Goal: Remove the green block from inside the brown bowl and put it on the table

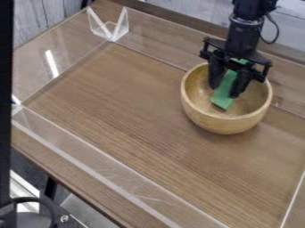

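Note:
The brown bowl (201, 112) sits at the right of the table (119, 116). Inside it the green block (226, 100) leans tilted, its lower end on the bowl's floor. My gripper (233, 86) points straight down into the bowl. Its black fingers (218, 82) are drawn in against the block's upper part, shut on it. The block's top end is hidden behind the fingers.
Low clear acrylic walls (71, 150) edge the tabletop. A clear plastic bracket (107, 25) stands at the far left corner. The bowl's thick rim is close to the gripper only at the back.

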Available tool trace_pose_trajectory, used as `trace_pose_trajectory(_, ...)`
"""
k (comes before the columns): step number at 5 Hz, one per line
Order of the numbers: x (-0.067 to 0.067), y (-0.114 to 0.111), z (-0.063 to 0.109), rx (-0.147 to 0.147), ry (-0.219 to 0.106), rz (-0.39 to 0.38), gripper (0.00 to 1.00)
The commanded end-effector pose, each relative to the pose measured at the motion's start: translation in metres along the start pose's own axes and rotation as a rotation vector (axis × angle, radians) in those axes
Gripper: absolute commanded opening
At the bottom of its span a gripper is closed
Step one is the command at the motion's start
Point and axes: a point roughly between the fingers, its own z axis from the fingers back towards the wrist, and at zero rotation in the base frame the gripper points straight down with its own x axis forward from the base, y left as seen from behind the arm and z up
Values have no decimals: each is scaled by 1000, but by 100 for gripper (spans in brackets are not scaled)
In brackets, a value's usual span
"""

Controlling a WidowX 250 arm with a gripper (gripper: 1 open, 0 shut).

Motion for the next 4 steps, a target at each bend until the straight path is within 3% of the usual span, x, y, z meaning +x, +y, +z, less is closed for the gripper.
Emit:
trace_pose_trajectory(1,11,-3,15,-4,-69,-12,0)
trace_pose_trajectory(4,15,-7,8,-16,-76,-22,0)
